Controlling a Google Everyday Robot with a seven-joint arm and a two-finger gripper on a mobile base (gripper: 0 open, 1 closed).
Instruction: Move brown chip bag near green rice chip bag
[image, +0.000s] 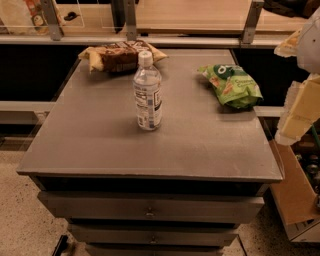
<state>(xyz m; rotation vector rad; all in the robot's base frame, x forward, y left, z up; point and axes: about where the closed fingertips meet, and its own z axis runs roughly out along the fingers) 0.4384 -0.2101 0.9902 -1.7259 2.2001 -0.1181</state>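
Observation:
The brown chip bag (121, 55) lies at the far left of the grey table top (100, 145), dark brown with tan ends. The green rice chip bag (232, 85) lies at the far right of the table, well apart from the brown one. My gripper (299, 102) shows as white and cream parts at the right edge of the view, beyond the table's right side and close to the green bag. It holds nothing that I can see.
A clear water bottle (148, 90) stands upright in the middle of the table, between the two bags. A shelf rail with metal posts (130, 22) runs along the back. A cardboard box (295, 195) sits on the floor at the right.

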